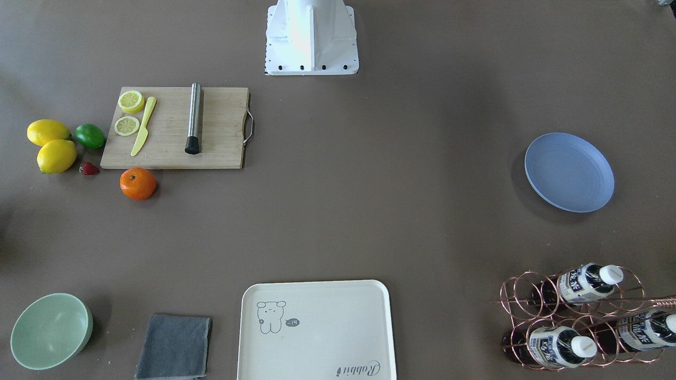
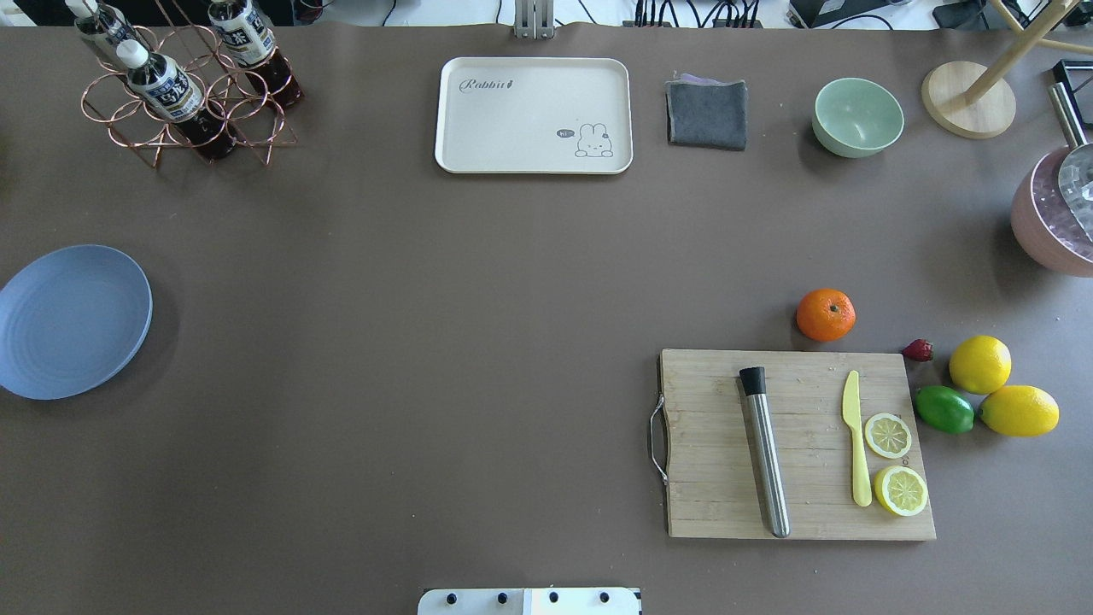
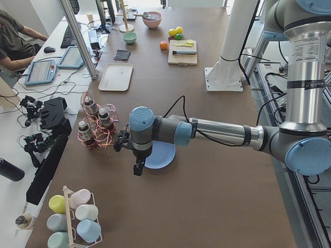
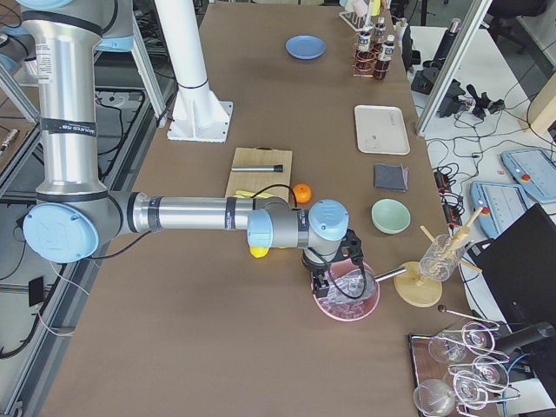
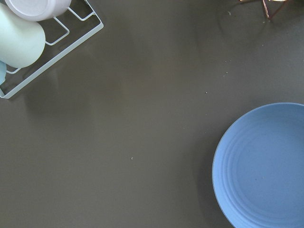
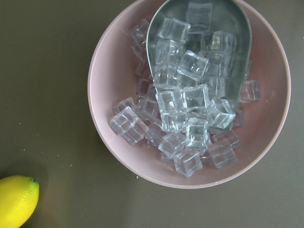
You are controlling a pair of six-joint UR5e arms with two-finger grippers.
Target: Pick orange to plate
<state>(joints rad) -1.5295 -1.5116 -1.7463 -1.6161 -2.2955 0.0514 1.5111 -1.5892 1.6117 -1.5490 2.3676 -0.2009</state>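
Observation:
The orange (image 1: 138, 183) (image 2: 826, 314) rests on the brown table, just past the far edge of the wooden cutting board (image 2: 794, 444). The periwinkle-blue plate (image 1: 569, 172) (image 2: 73, 320) lies empty at the opposite end of the table and fills the lower right of the left wrist view (image 5: 266, 166). My left gripper (image 3: 137, 168) hangs over the table beside the plate (image 3: 161, 155). My right gripper (image 4: 324, 282) hovers above a pink bowl of ice (image 6: 190, 95), far from the orange (image 4: 301, 193). Both grippers show only in side views, so I cannot tell their state.
On the board lie a steel muddler (image 2: 764, 453), a yellow knife (image 2: 856, 436) and lemon slices. Two lemons (image 2: 999, 389), a lime (image 2: 943, 408) and a strawberry (image 2: 918, 349) sit beside it. A cream tray (image 2: 534, 115), grey cloth (image 2: 706, 113), green bowl (image 2: 857, 117) and bottle rack (image 2: 184, 85) line the far edge.

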